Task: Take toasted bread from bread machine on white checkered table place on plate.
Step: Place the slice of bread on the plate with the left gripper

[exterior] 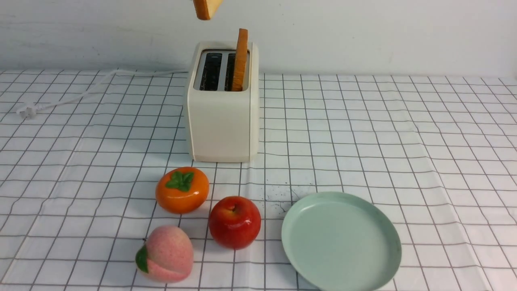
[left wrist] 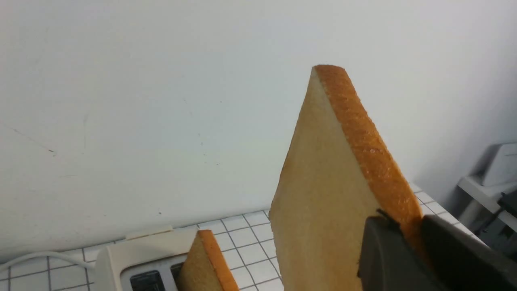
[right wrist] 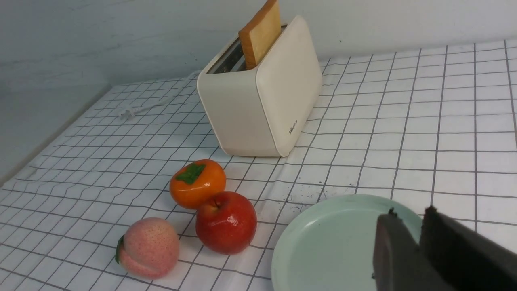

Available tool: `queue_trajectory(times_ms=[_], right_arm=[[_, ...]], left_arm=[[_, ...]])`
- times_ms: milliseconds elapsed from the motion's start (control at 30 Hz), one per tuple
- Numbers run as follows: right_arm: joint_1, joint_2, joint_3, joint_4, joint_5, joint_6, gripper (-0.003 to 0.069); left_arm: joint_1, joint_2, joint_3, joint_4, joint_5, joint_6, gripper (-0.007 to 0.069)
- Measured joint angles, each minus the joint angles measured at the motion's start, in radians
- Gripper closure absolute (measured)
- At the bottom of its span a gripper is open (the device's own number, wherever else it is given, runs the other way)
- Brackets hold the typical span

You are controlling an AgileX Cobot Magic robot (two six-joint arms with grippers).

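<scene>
- The left gripper point(left wrist: 408, 228) is clamped on the crust edge of the held toast slice point(left wrist: 323, 194). A dark finger presses each face, and the slice points upward from the grip.
- In the front view the held toast slice point(exterior: 207, 8) hangs in the air above the bread machine point(exterior: 222, 121), apart from it and partly cut off by the picture's upper edge.
- The second toast slice point(exterior: 241, 60) stands upright in the bread machine's right-hand slot, and the left-hand slot shows dark.
- The bread machine stands toward the far edge of the white checkered table point(exterior: 404, 141). Its white cord point(exterior: 80, 95) trails toward the table's left edge.
- The plate point(exterior: 341, 242) lies at the near edge, right of the bread machine.
- Three fruits sit between the bread machine and the near edge, left of the plate:
  - a persimmon point(exterior: 182, 190)
  - an apple point(exterior: 234, 222) just beside the plate's rim
  - a peach point(exterior: 165, 254) closest to the near edge
- The right gripper point(right wrist: 420, 226) has its jaws all but closed — only a thin slit shows, with nothing in it. It shows in front of the plate point(right wrist: 323, 242); it is raised above the table, but how high it is cannot be told.
</scene>
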Motion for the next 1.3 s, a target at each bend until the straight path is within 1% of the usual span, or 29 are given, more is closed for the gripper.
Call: queue_trajectory(times_ms=[300,467,567,600,633,667,733,767,800,833,867,900,933,1000,1167,1233,1300], right_arm=[[0.0,0.0,0.0,0.002,0.0,0.0,0.0547],[0.0,0.0,0.0,0.002,0.001,0.0,0.0543],[0.0,0.0,0.0,0.002,0.008,0.0,0.054],[0.0,0.0,0.0,0.002,0.01,0.0,0.0539],[0.0,0.0,0.0,0.002,0.011,0.0,0.0539],[0.0,0.0,0.0,0.002,0.017,0.0,0.0538],[0.0,0.0,0.0,0.002,0.029,0.0,0.0536],[0.0,0.0,0.0,0.002,0.034,0.0,0.0535],[0.0,0.0,0.0,0.002,0.034,0.0,0.0535],[0.0,0.0,0.0,0.002,0.046,0.0,0.0536],[0.0,0.0,0.0,0.002,0.046,0.0,0.0536],[0.0,0.0,0.0,0.002,0.053,0.0,0.0536],[0.0,0.0,0.0,0.002,0.053,0.0,0.0536],[0.0,0.0,0.0,0.002,0.054,0.0,0.0536],[0.0,0.0,0.0,0.003,0.057,0.0,0.0536],[0.0,0.0,0.0,0.003,0.057,0.0,0.0536],[0.0,0.0,0.0,0.004,0.058,0.0,0.0536]], left_arm=[[0.0,-0.014,0.0,0.0,0.1,0.0,0.0552],[0.0,-0.014,0.0,-0.018,0.197,-0.021,0.0552],[0.0,-0.014,0.016,-0.105,0.379,-0.015,0.0552],[0.0,-0.014,0.029,-0.143,0.423,-0.007,0.0552],[0.0,-0.015,0.032,-0.151,0.431,-0.001,0.0552],[0.0,-0.017,0.068,-0.202,0.473,0.019,0.0552],[0.0,-0.02,0.157,-0.327,0.498,0.083,0.0552],[0.0,-0.02,0.191,-0.365,0.498,0.109,0.0552],[0.0,-0.02,0.2,-0.375,0.498,0.115,0.0552],[0.0,-0.019,0.281,-0.442,0.494,0.175,0.0552],[0.0,-0.017,0.29,-0.458,0.493,0.182,0.0552],[0.0,-0.01,0.356,-0.515,0.492,0.235,0.0552],[0.0,-0.009,0.356,-0.521,0.492,0.235,0.0552],[0.0,0.008,0.413,-0.58,0.487,0.288,0.0552],[-0.006,0.047,0.436,-0.613,0.489,0.306,0.0552],[-0.036,0.059,0.436,-0.613,0.482,0.308,0.0552],[-0.093,0.063,0.436,-0.61,0.458,0.32,0.0552]])
